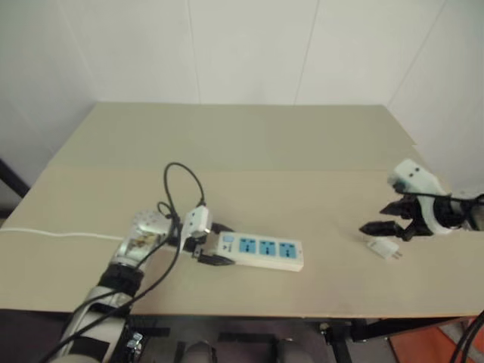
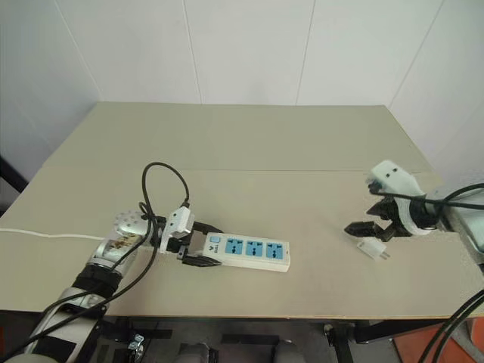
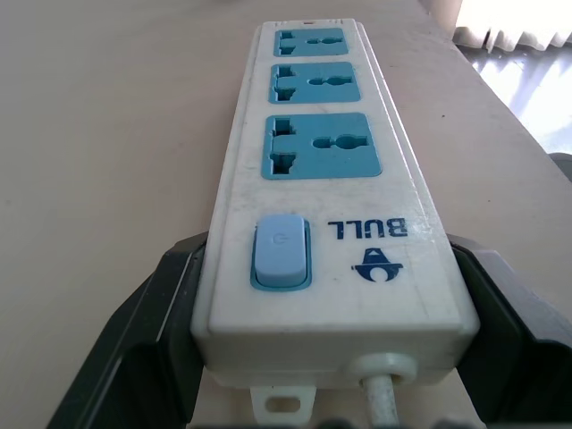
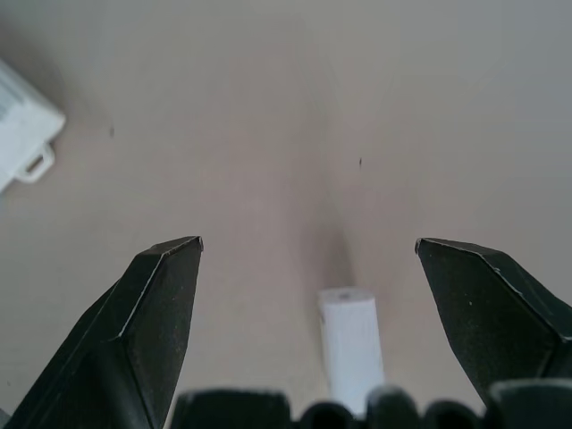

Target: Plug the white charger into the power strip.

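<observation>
A pale beige desk (image 1: 249,144) stands against white wall panels (image 1: 249,45); its back half is bare. The strip (image 1: 261,251) lies near the front edge, about the middle, its switch end clamped in the left gripper's (image 1: 203,249) jaws. The charger (image 1: 384,249) lies near the right edge, just under the right gripper (image 1: 387,226), whose jaws stand wide.

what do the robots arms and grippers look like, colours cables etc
Both grippers, left and right, have two black, pointed, wedge-shaped fingers on white boxy mounts. The arms are silver-grey metal with black bands, and loose black cables loop along each forearm.
</observation>
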